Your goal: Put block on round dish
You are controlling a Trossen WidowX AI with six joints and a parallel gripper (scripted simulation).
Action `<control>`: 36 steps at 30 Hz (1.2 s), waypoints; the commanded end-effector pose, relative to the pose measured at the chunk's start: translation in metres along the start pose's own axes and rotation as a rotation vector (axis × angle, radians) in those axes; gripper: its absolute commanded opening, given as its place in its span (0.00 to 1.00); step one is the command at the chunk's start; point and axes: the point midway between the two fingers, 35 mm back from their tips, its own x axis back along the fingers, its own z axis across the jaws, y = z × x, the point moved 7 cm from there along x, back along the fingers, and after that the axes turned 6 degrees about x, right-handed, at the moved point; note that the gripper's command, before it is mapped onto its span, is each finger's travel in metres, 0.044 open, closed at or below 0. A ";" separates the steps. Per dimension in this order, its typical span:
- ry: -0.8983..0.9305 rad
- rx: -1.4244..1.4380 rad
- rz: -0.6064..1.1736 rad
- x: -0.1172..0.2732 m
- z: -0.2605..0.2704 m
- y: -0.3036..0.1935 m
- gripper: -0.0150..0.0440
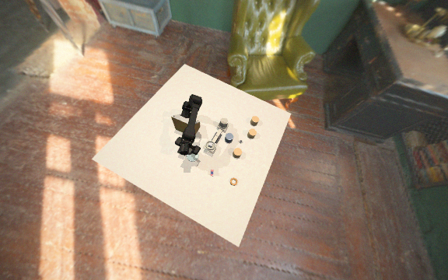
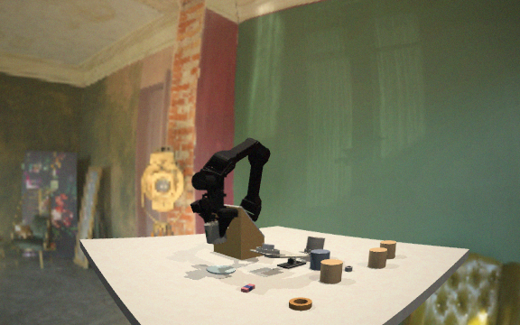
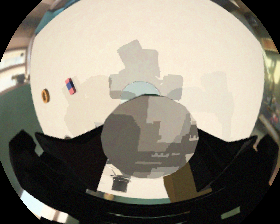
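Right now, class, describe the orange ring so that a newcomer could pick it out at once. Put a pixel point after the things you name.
Find the big pale table (image 1: 162, 163) (image 2: 161, 275), then look on it past the small red-and-blue piece (image 1: 211, 173) (image 2: 247, 288) (image 3: 70, 86), on the side away from the robot arm. The orange ring (image 1: 230, 183) (image 2: 300, 307) (image 3: 44, 99) lies flat there; unlike the solid orange-topped cylinders, it is low, with an open middle.
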 end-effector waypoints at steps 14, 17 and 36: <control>-0.020 0.018 0.023 -0.059 -0.086 0.024 0.25; -0.020 0.018 0.024 -0.077 -0.086 0.023 0.25; -0.019 0.019 0.024 -0.103 -0.086 0.022 0.25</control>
